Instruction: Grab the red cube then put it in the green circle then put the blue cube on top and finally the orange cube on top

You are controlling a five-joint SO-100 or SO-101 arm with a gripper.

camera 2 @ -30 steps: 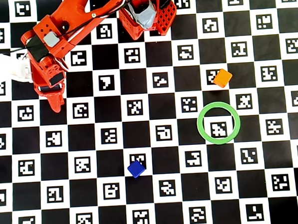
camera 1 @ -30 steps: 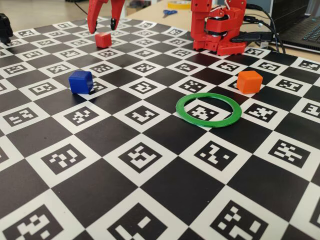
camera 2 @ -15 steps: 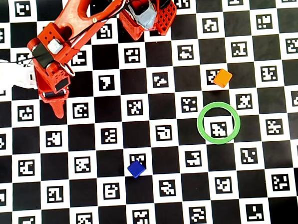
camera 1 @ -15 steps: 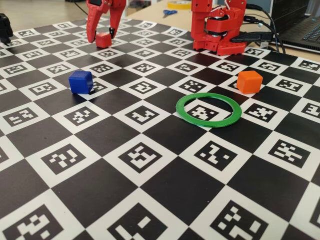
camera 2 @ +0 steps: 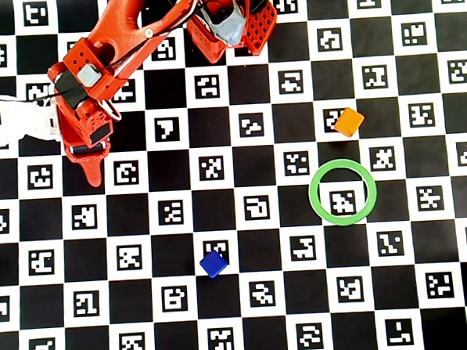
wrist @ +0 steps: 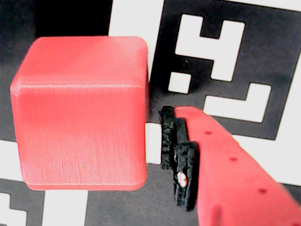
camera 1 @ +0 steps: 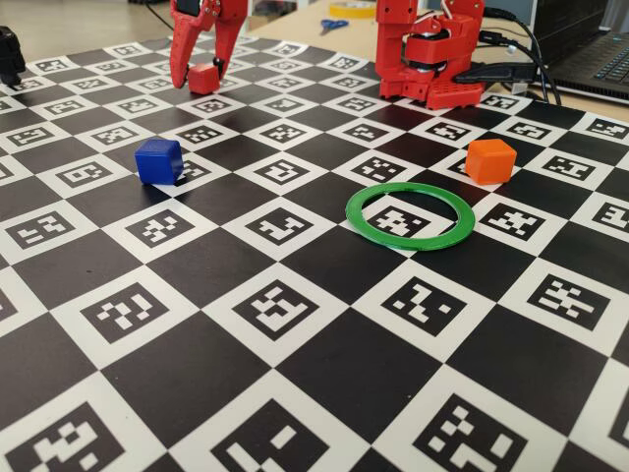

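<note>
The red cube [camera 1: 203, 78] is seen at the far left of the board in the fixed view, bracketed by the gripper [camera 1: 197, 71], whose jaws are narrow but not clamped; a gap beside one pad [wrist: 176, 150] is shown. Centred, squared closure is judged necessary before lifting toward the green circle [camera 1: 410, 215].

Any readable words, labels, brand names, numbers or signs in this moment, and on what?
None can be read.
The mat bears only black-and-white square marker patterns: no letters or digits.
The red cube, blue cube, orange cube and green circle are plain.
The laptop keys at the fixed view's top right are too small to read.
</note>
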